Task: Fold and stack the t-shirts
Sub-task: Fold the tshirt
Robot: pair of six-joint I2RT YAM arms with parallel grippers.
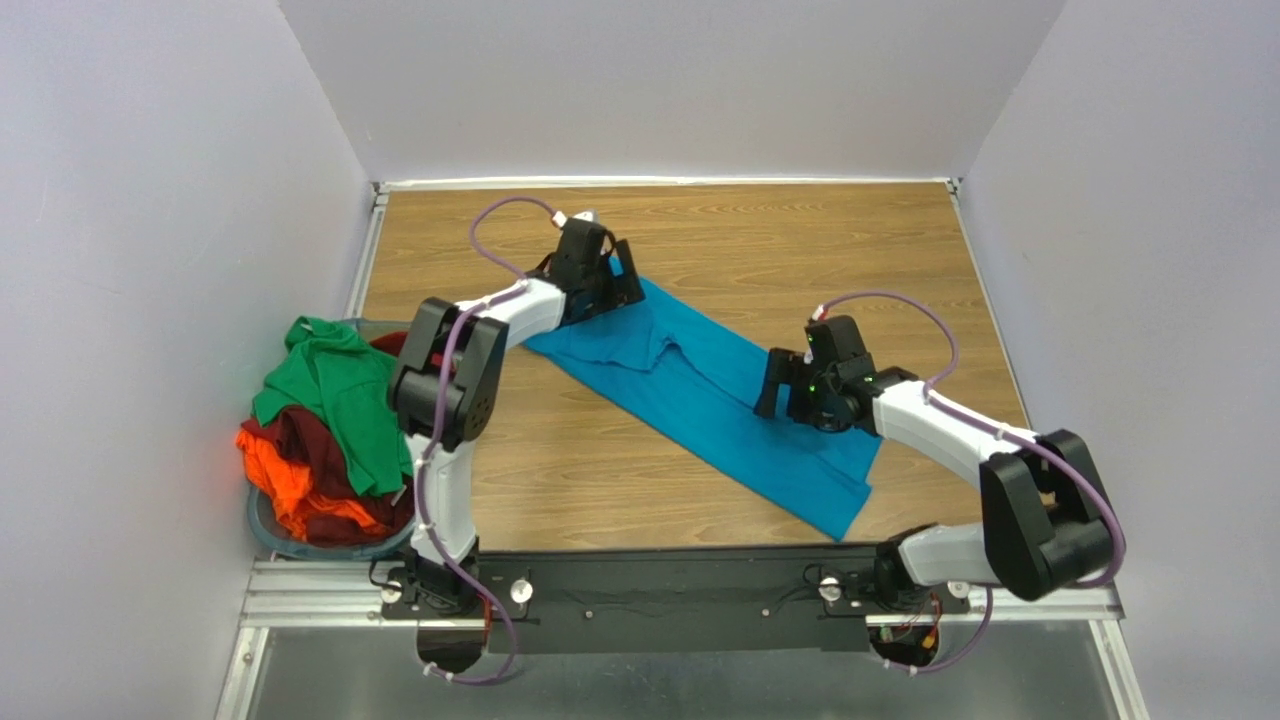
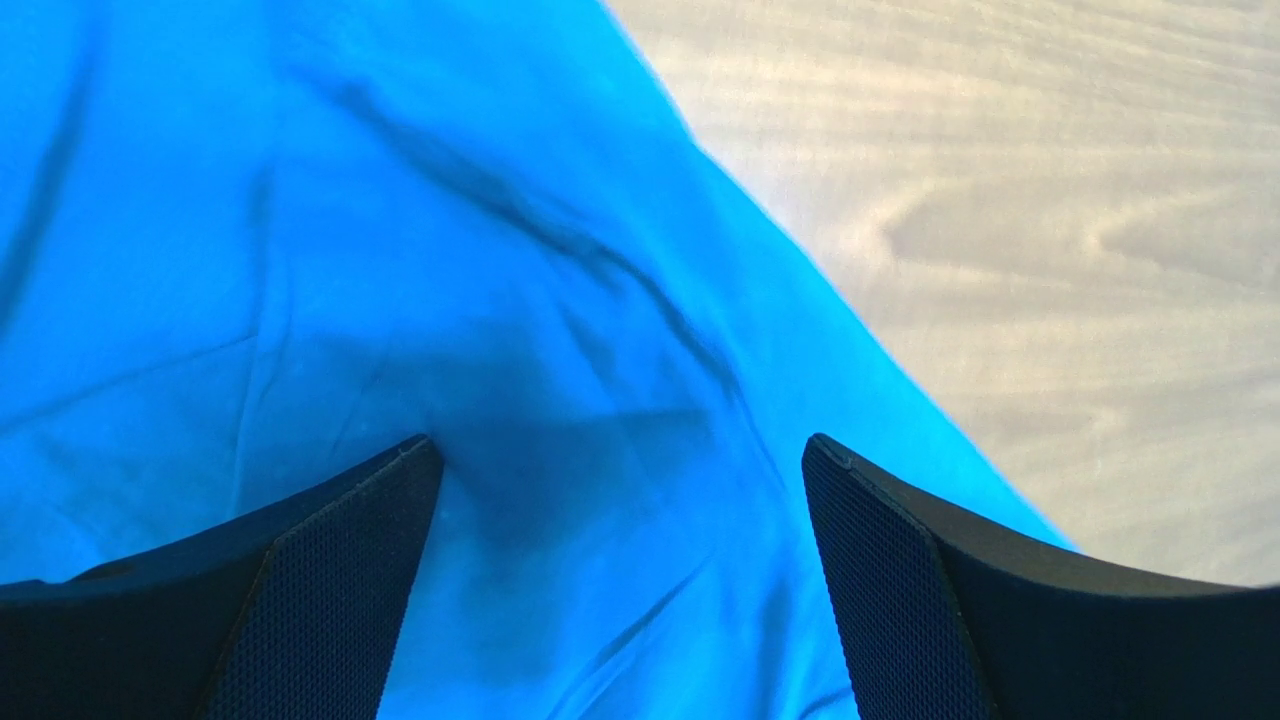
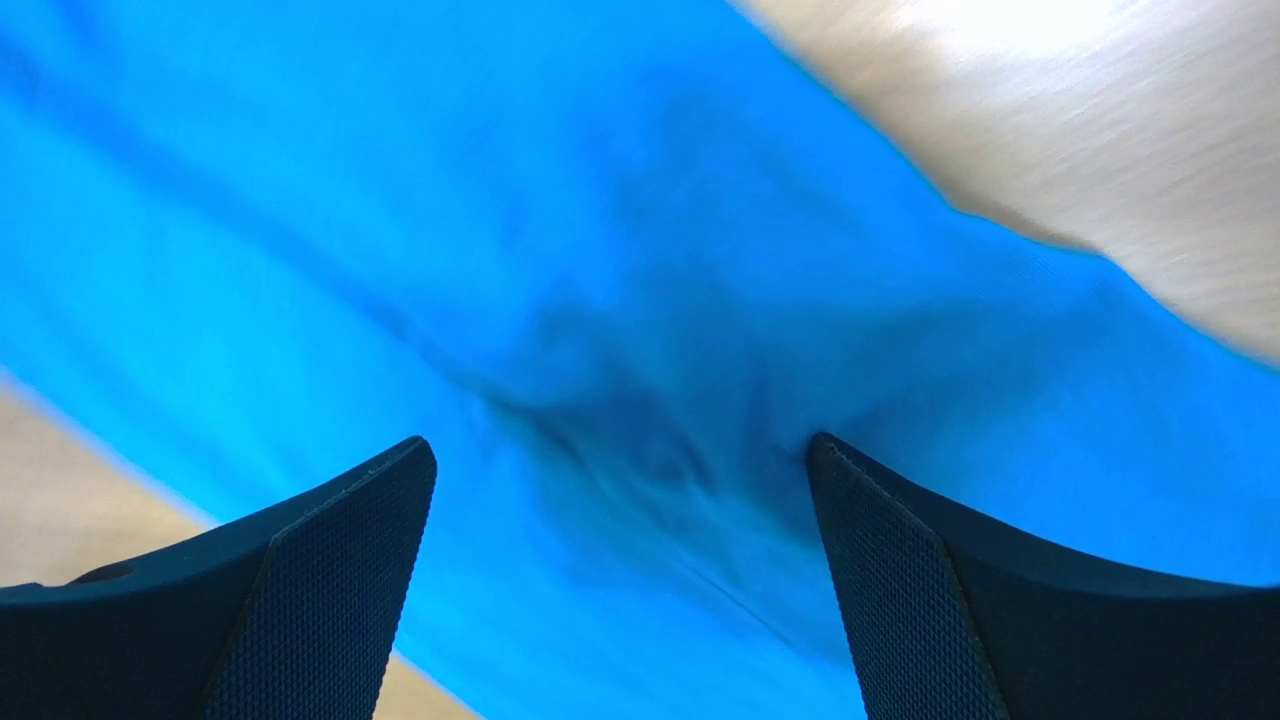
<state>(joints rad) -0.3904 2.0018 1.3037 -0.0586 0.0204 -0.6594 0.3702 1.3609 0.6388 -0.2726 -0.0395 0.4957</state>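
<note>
Teal-blue t-shirt (image 1: 706, 398) was spread diagonally on table (image 1: 601, 480), from upper centre of frame down to lower right. Left gripper (image 1: 604, 279) was held low over its upper-left end, jaws spread wide, nothing grasped. Right gripper (image 1: 784, 387) was held low over its lower-right half, jaws likewise spread, nothing grasped. Green t-shirt (image 1: 338, 393), dark red t-shirt (image 1: 323, 446) and orange t-shirt (image 1: 286, 483) were heaped in basket (image 1: 268, 528) at left edge.

Bright, even light overhead. Right wrist view blurs the teal-blue shirt (image 3: 601, 300); glare bleaches the table (image 3: 1037, 38) at one o'clock.
</note>
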